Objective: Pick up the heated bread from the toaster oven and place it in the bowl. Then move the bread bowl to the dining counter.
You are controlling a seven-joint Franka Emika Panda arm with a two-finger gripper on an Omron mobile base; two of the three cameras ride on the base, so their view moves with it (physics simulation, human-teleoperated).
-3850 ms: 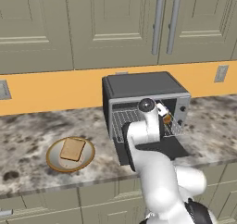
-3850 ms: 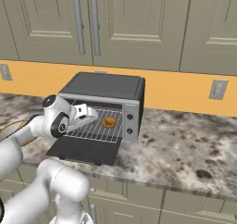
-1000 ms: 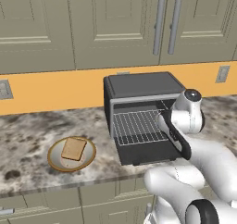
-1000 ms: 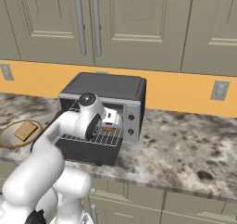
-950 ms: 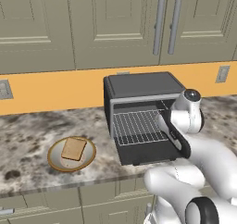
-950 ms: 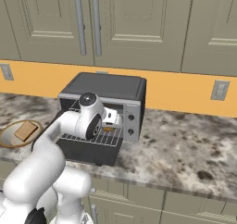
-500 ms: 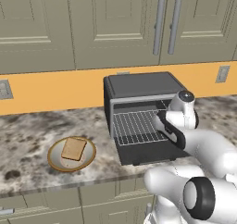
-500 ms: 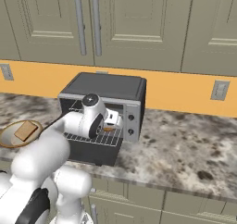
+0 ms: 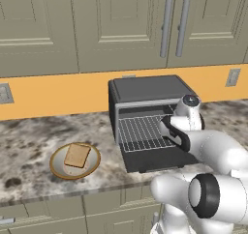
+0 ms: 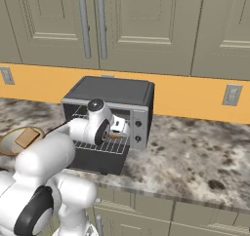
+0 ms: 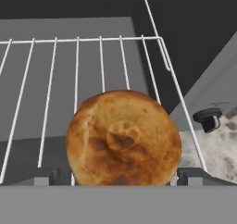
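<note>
Presently the bowl [image 9: 75, 161] sits left on the worktop holding a toast slice [image 9: 77, 155]. In the open toaster oven [image 9: 147, 119], the bun [image 11: 123, 139] lies on the wire rack [image 11: 88, 79], between the gripper's [image 11: 118, 176] parted fingertips [image 11: 42, 176].

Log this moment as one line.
phase: reaching | pincer: astride bread, grip unconfirmed | toaster oven: door down | bowl: holds toast

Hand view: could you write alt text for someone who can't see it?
A round, browned bun sits on the wire rack inside the dark toaster oven, right in front of the camera, with a dark finger tip either side of it. Mottled stone counter shows at right.
</note>
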